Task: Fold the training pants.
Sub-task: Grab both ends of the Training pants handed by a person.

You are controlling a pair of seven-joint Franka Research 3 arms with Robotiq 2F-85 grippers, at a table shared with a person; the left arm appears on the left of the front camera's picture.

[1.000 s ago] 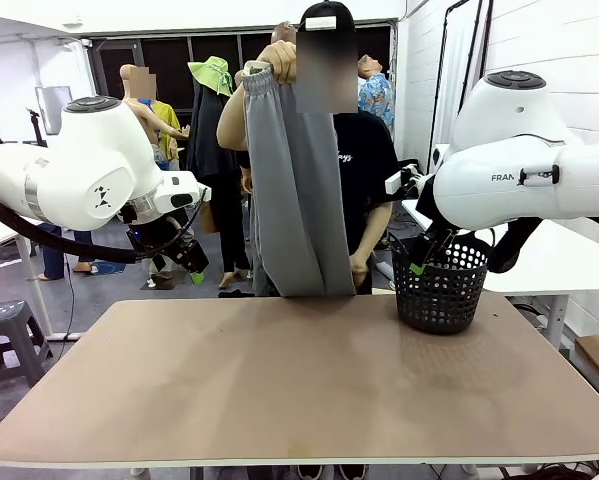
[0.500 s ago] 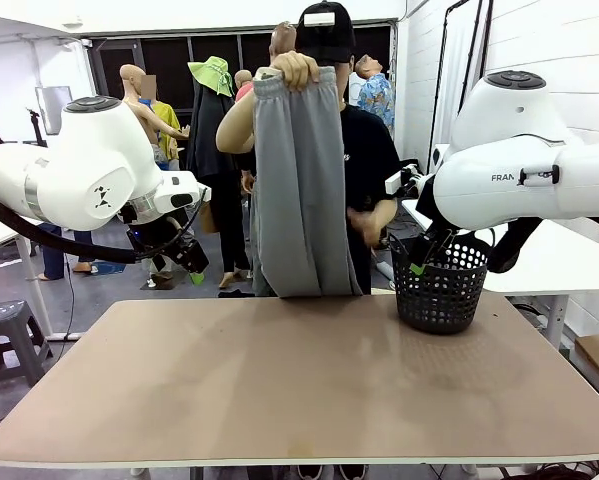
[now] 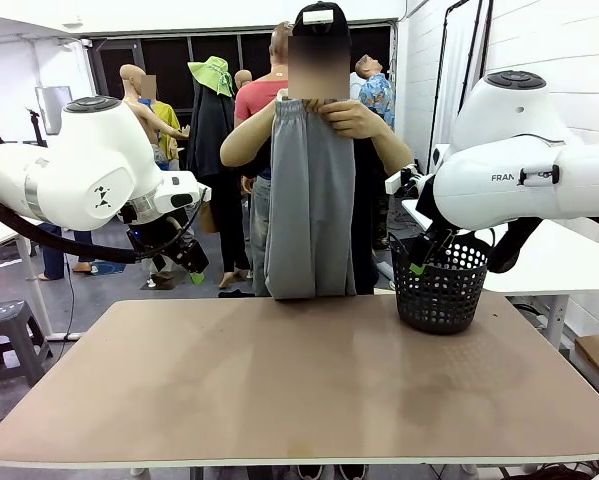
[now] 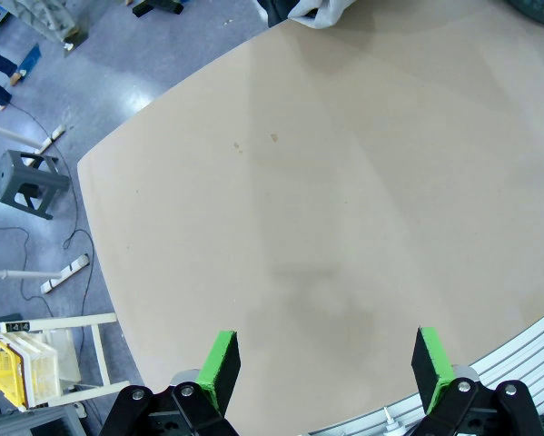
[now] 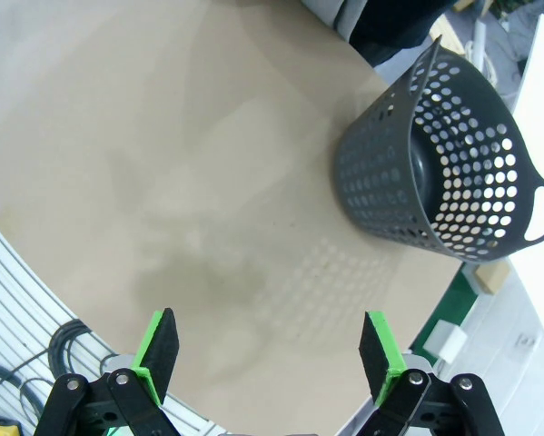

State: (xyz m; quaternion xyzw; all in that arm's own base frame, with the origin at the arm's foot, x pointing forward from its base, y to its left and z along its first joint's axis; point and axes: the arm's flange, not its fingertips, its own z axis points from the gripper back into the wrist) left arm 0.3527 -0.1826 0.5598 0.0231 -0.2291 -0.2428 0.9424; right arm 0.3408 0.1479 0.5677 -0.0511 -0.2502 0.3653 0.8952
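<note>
A person at the far side of the table holds up the light grey training pants [image 3: 309, 200] by the waistband with both hands [image 3: 344, 115] at chest height. The legs hang straight down, and their hems reach the table's far edge. A pale bit of the cloth [image 4: 317, 11] shows at the top of the left wrist view. My left gripper [image 3: 191, 268] hovers above the left part of the table, open [image 4: 326, 363] with nothing between its green pads. My right gripper [image 3: 419, 262] hangs beside the basket, open [image 5: 270, 354] and holding nothing.
A black mesh basket [image 3: 441, 285] stands on the far right of the tan table [image 3: 299, 380], close to my right gripper, and it also appears in the right wrist view [image 5: 444, 173]. A grey stool [image 3: 9, 335] stands off the table's left side.
The person lowered the waistband from head height to chest height and brought the second hand up to it. Both arms stayed still.
</note>
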